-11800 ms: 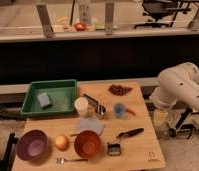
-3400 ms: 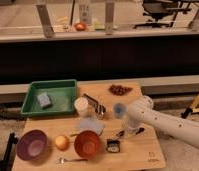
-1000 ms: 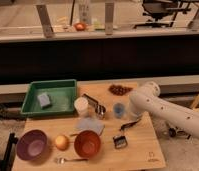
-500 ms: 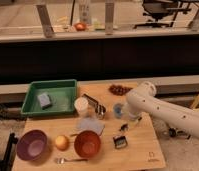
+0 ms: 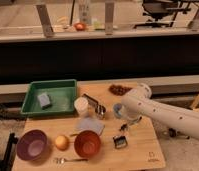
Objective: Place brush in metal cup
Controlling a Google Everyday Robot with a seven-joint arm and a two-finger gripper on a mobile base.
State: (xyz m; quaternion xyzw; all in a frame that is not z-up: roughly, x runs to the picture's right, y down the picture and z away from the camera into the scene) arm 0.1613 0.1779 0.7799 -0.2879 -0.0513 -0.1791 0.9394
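The brush [image 5: 120, 141] has its dark squarish head on the table's front middle, and its slim black handle points toward my gripper [image 5: 124, 126]. The gripper hangs from the white arm [image 5: 158, 112] that reaches in from the right, and it is open. The metal cup [image 5: 99, 111] stands upright to the upper left of the gripper, between the cream cup [image 5: 81, 106] and the light blue cup [image 5: 117, 109]. The arm partly covers the light blue cup.
A green tray [image 5: 53, 90] with a blue sponge [image 5: 44, 100] sits at the back left. A purple bowl [image 5: 32, 145], an orange [image 5: 61, 142], a red-orange bowl [image 5: 88, 142], a fork [image 5: 70, 160] and a blue cloth [image 5: 90, 125] lie at the front left. A dark reddish cluster [image 5: 120, 90] lies at the back.
The arm came in from the right and reached toward the brush, which is now below the open gripper. Over the last second the arm shifted slightly left; the brush head barely moved.
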